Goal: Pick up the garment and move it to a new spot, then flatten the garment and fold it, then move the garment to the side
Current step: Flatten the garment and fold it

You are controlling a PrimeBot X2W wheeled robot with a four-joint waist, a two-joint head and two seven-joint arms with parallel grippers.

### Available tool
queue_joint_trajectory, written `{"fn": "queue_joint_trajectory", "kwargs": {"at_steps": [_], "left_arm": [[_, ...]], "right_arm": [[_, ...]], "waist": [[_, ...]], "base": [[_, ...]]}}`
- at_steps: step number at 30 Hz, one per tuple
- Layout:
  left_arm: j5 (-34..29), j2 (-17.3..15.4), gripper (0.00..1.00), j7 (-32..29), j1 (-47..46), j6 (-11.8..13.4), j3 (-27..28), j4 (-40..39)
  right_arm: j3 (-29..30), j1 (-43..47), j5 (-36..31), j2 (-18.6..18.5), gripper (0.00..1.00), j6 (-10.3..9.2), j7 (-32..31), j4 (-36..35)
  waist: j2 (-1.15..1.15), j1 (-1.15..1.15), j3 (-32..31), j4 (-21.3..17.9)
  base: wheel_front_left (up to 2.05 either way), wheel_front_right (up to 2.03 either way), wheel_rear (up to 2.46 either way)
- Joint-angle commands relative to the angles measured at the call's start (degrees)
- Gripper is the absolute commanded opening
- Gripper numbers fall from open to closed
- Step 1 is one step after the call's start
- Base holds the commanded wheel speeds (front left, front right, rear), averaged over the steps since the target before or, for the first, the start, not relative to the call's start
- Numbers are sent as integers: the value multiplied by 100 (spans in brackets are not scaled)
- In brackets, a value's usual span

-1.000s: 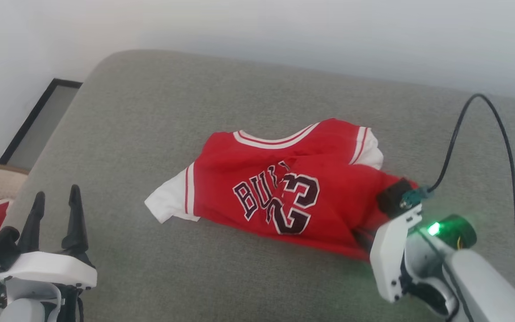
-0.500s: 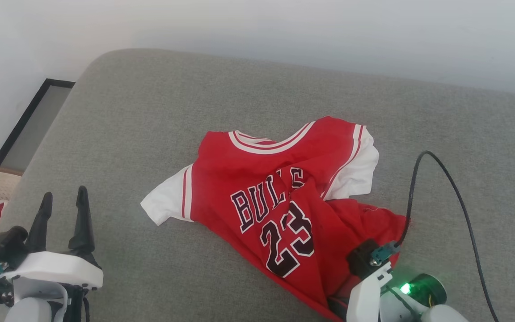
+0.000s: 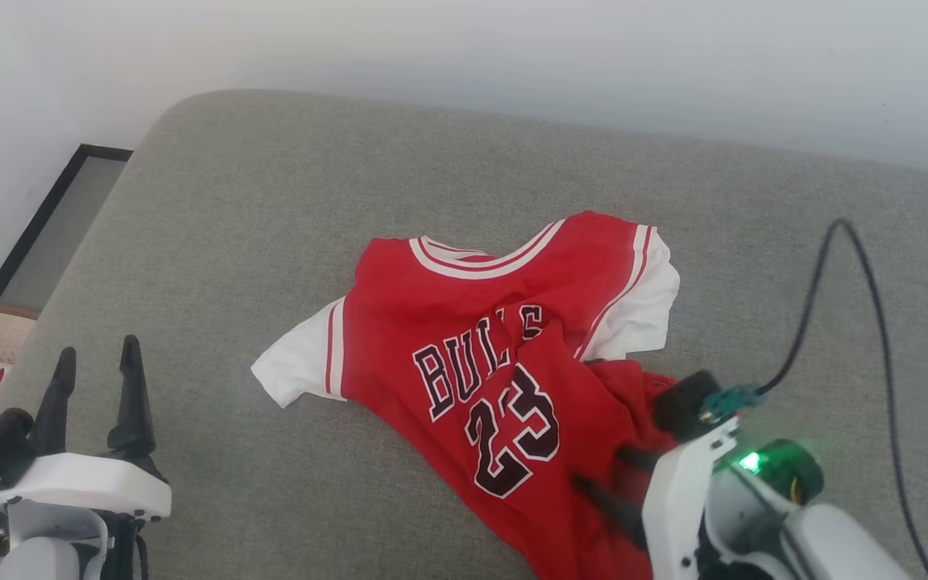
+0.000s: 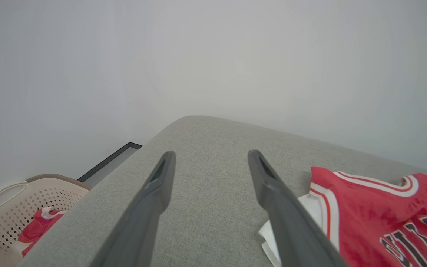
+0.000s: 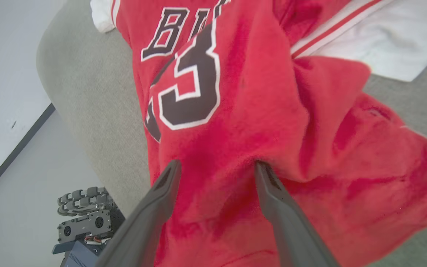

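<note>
Under the right end effector (image 5: 215,167) lies the rumpled garment (image 5: 243,92).

Grey cushion (image 3: 254,209), basket (image 4: 17,204) (perhaps red cloth (image 4: 35,230))

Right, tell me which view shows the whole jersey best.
The head view: the red Bulls jersey lies nearly whole on the grey cushion, collar and both sleeves visible. The left wrist view catches its collar and one white sleeve; the right wrist view is a close-up of its crumpled lower front.
</note>
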State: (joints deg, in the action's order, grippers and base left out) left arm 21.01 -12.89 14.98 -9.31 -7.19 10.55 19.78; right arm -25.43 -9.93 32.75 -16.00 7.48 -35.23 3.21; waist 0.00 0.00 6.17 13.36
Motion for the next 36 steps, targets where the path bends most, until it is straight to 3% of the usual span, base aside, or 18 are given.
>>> {"fn": "queue_joint_trajectory", "kwargs": {"at_steps": [1,7,13,21,36], "left_arm": [[-42,6,100,24,54,-24,27,-27],[-34,82,100,24,63,-29,41,-86],[29,150,100,25,-52,-31,-92,-123],[118,218,100,25,-233,-32,-352,-171],[261,469,100,25,-703,-32,-755,-128]], "right_arm": [[90,-60,-16,11,100,2,53,-87],[651,-248,-245,25,100,2,267,-430],[1171,-626,-479,-47,100,2,434,-222],[1526,-1209,-584,-271,100,2,274,643],[1245,-2387,-619,-438,100,2,-299,2571]], "waist": [[0,0,-2,1],[0,0,29,19],[0,0,149,163],[0,0,414,494],[0,0,1054,1069]], "base": [[0,0,0],[0,0,0],[0,0,0],[0,0,0],[0,0,0]]}}
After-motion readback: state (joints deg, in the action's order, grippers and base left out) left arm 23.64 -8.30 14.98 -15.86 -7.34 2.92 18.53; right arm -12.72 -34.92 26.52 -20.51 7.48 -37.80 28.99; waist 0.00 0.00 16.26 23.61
